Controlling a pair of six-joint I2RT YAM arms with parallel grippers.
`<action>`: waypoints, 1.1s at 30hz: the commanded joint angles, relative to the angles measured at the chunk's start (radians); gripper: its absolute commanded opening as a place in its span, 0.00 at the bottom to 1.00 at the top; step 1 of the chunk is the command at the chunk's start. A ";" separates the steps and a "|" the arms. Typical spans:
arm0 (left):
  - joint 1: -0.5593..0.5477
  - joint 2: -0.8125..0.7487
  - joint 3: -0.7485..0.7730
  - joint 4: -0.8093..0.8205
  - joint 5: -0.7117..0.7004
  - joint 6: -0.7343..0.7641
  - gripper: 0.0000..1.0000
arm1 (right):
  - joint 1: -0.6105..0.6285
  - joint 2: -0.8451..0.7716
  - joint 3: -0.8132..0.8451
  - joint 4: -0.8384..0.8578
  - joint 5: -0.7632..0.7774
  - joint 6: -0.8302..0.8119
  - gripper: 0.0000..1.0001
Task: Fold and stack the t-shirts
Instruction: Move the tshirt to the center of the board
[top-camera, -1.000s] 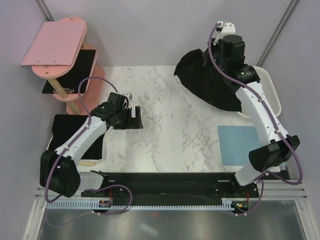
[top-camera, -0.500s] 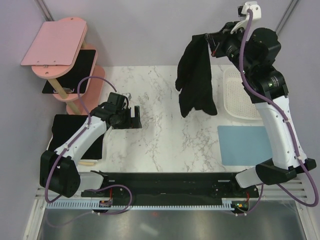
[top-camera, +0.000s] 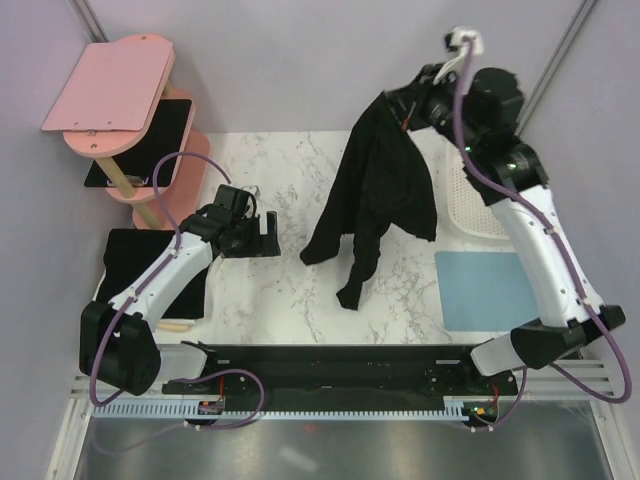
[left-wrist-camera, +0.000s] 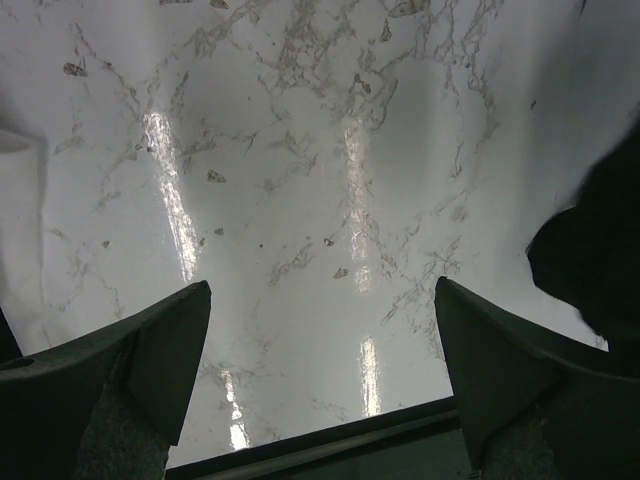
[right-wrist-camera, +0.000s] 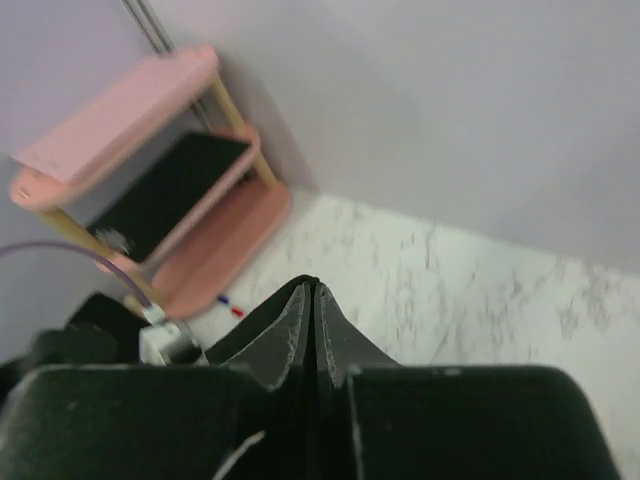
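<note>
A black t-shirt (top-camera: 385, 190) hangs from my right gripper (top-camera: 397, 100), which is raised high over the back of the table and shut on the shirt's top edge. The cloth drapes down and to the left, and its lowest tip (top-camera: 350, 295) reaches the marble near the middle. In the right wrist view the fingers (right-wrist-camera: 300, 310) are pressed together on a thin dark layer. My left gripper (top-camera: 268, 238) hovers open over the marble, left of the shirt, with nothing between its fingers (left-wrist-camera: 165, 340). A dark edge of the t-shirt (left-wrist-camera: 595, 255) shows at its right.
A white basket (top-camera: 485, 195) stands at the back right, with a light blue mat (top-camera: 488, 290) in front of it. A pink shelf unit (top-camera: 125, 100) holding a black board (top-camera: 150, 140) stands at the back left. A flat black thing (top-camera: 130, 262) lies under the left arm.
The right arm has lifted the t-shirt out of the basket and swung it left over the table, where it now hangs unfurled. The left arm has stayed put.
</note>
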 joint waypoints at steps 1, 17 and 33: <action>0.007 -0.021 0.001 -0.002 -0.019 -0.017 1.00 | 0.013 0.106 -0.259 -0.002 -0.033 -0.005 0.09; 0.012 -0.018 0.001 -0.005 -0.022 -0.015 1.00 | 0.025 0.378 -0.493 0.041 0.322 -0.129 0.98; 0.012 -0.019 -0.002 -0.007 -0.016 -0.017 1.00 | -0.228 0.571 -0.422 -0.082 0.398 -0.028 0.00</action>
